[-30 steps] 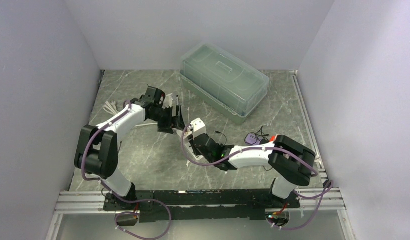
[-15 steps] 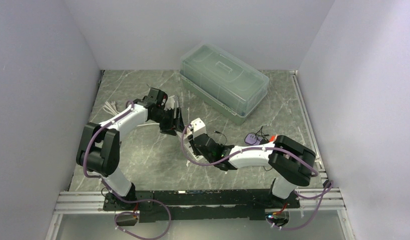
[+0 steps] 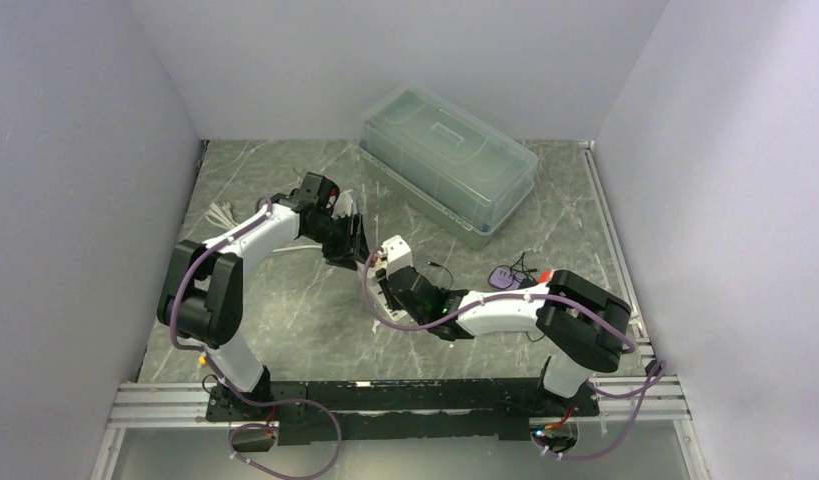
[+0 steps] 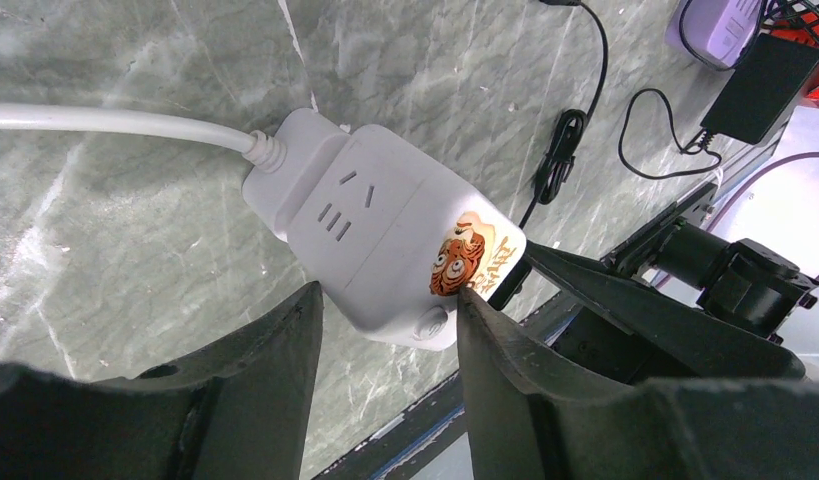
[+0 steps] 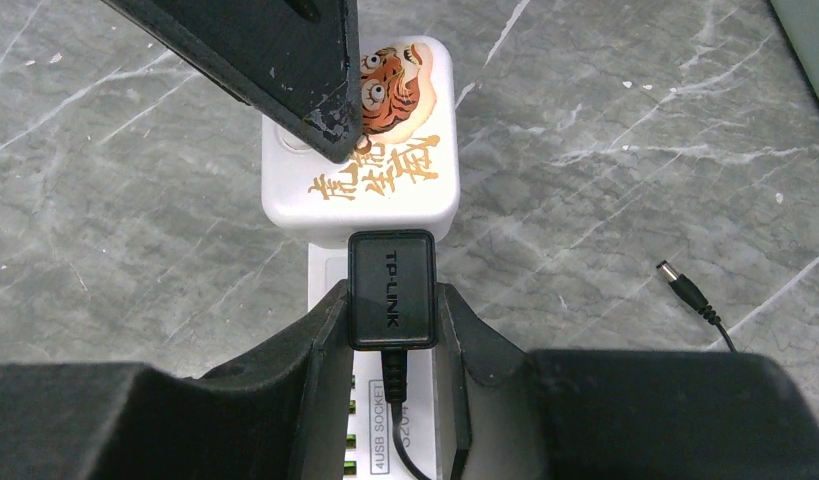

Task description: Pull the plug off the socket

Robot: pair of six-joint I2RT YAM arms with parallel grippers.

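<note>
- Plug point(image 5: 390, 288): black, marked TP-LINK, seated in the white socket point(image 5: 405, 200) at the socket's 6 o'clock side in the right wrist view. Its black lead runs off toward 6 o'clock.
- Position of the socket: it rests on the grey marbled tabletop point(image 3: 285, 310), near the centre. It carries a tiger sticker on one face.
- White cable point(image 4: 115, 120): leaves the socket toward 9 o'clock in the left wrist view.
- Right tool point(image 5: 390, 305): clenched on the plug, one finger against each side of it.
- Left tool point(image 4: 387, 305): its fingers straddle the socket, one at each flank, very close or touching. Whether they press on it cannot be told.
- Approach, top view: the left tool stands at the socket's 9 o'clock, the right tool at its 3 o'clock.
- Clear lidded box point(image 3: 447, 163): at 1 o'clock of the socket, well apart.
- Purple charger point(image 3: 502, 276): at 4 o'clock of the socket, among black leads.
- Loose barrel connector point(image 5: 682, 283): lies at 3 o'clock of the plug, apart from it.
</note>
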